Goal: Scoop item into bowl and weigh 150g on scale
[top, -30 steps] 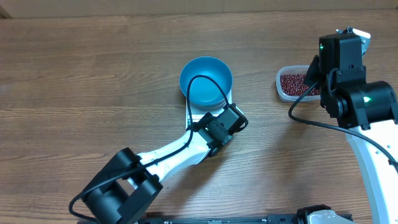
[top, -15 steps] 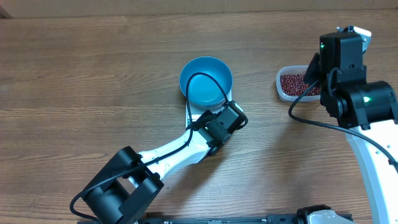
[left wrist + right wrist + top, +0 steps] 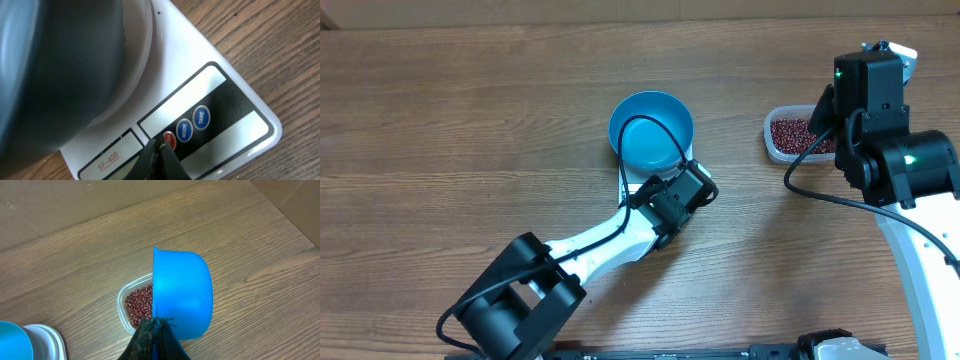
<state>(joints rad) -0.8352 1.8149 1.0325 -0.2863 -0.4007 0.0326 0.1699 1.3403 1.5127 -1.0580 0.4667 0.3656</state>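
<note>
Bowl (image 3: 651, 130): empty, sits on scale (image 3: 220, 100) — ready for weighing.
Left claw (image 3: 159, 149): clenched, tip at red button (image 3: 169, 140), likely switching on.
Right claw (image 3: 154, 330): grasping scoop (image 3: 182, 295) above beans (image 3: 140, 302) in tub (image 3: 120, 304) — poised to dig.

Wooden table (image 3: 470, 120), white scale (image 3: 185, 55), tub (image 3: 776, 146) of beans (image 3: 790, 133)

Fixed camera above, two cameras on the wrists.
The overhead view looks straight down on the whole desk (image 3: 440, 120). The left wrist view is very near the scale (image 3: 175, 75), the bowl (image 3: 60, 65) filling its 10 o'clock side. The right wrist view looks down from higher, past the scoop (image 3: 182, 295), at the tub (image 3: 120, 302); all three views share bowl and scale.
</note>
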